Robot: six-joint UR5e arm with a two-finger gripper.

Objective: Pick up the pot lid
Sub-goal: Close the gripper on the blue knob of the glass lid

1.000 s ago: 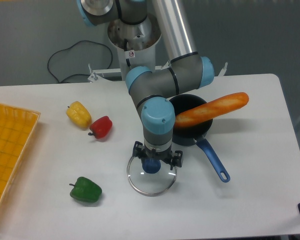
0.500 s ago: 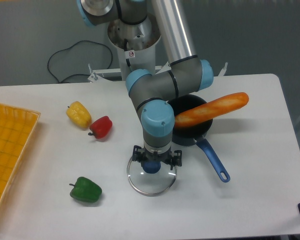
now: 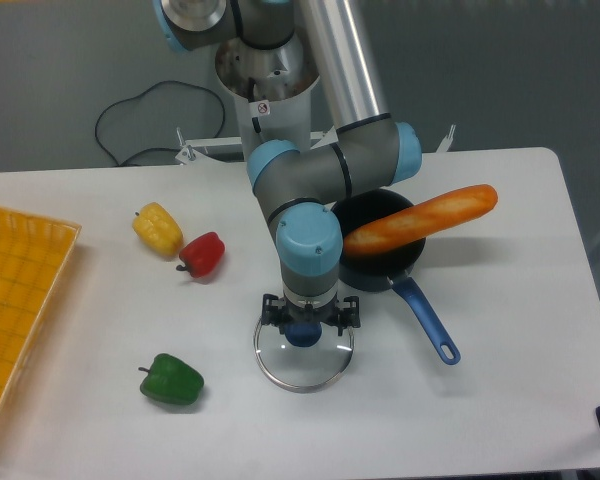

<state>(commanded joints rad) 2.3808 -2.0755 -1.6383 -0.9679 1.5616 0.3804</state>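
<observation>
Grey arm (image 3: 330,172), blue joint caps (image 3: 408,152)

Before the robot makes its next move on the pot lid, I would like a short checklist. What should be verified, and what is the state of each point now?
1. Gripper open: ok.
2. Blue knob between the two fingers, as this camera sees it: ok.
3. Fingertips low enough to close on the knob: cannot tell; one view does not settle the height.
4. Pot lid lying on the table with its knob up: ok.
5. Lid apart from the black pan and its blue handle: ok.
6. Knob gripped, ready for lifting: not ok; the fingers stand apart.
</observation>
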